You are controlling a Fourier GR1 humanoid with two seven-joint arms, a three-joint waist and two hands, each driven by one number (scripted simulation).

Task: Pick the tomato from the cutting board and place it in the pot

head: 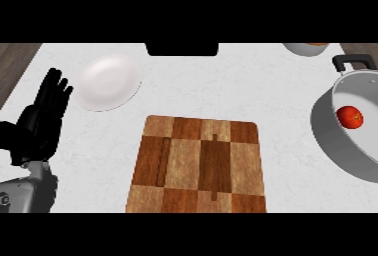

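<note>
I see the round red tomato (350, 116) already inside the grey metal pot (330, 136), so my left hand (37, 127) rests with released fingers.

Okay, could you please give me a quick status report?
Left hand open, resting at left edge; right hand out of view. Tomato in pot. Cutting board bare.

Centre: we see the cutting board (197, 165) lying flat and bare, open from above.
Right edge: the pot (336, 132) blocks us with its wall, tomato (350, 116) inside.
Gap between board and pot: bare surface (288, 100), passable.
Far left: white plate (109, 81), low.
Left edge: our left hand (40, 122) rests, fingers (53, 87) straight.
</note>
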